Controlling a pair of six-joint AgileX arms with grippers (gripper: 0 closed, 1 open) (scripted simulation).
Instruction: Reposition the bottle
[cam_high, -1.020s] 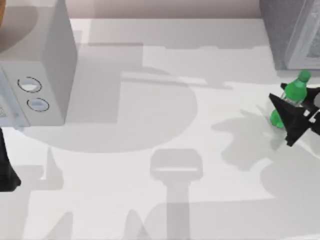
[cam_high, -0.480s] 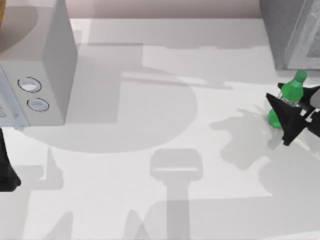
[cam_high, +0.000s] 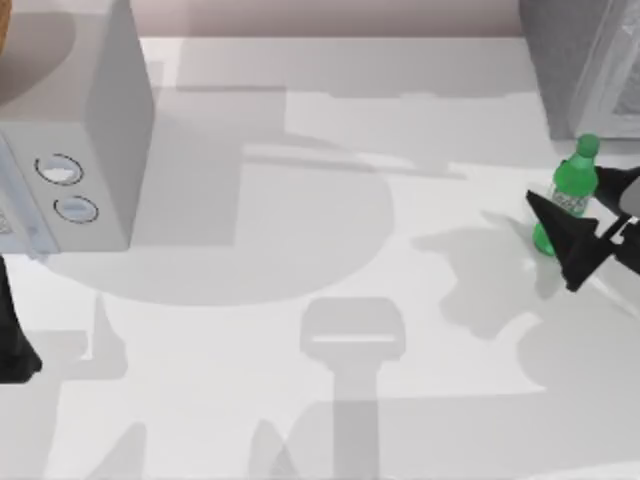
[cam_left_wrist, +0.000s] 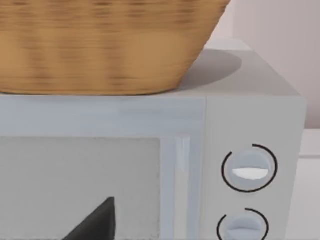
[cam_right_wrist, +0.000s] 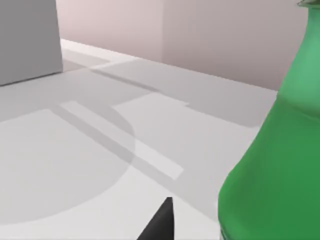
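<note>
- Here, the right pincer (cam_high: 585, 215) sits at the right edge of the surface (cam_high: 330, 250), its dark fingers (cam_high: 570, 240) closed around the bottle (cam_high: 568, 192), which is clamped at about its label band.
- Between the pincer's fingers the bottle stands nearly upright, cap tipped a little away from the pincer toward the far side; in the right wrist view its green shoulder (cam_right_wrist: 272, 165) looms right against the camera, with one fingertip (cam_right_wrist: 160, 222) showing beside it.
- Judging by the shadow thrown apart from the bottle's base, it looks lifted off the surface, though I cannot be sure of the gap.
- So the step in hand appears to be the carry: the grasp is made, the placing is not yet done.
- The next move calls for holding the grip firm, keeping the bottle upright, and steering clear of the grey cabinet (cam_high: 580, 60) just beyond the pincer before setting it down on bare surface.
- Farthest from the pincer, across the surface, the left arm (cam_high: 12, 330) waits by the microwave (cam_high: 70, 130), which carries a wicker basket (cam_left_wrist: 100, 45); I cannot tell how its pincer stands.
</note>
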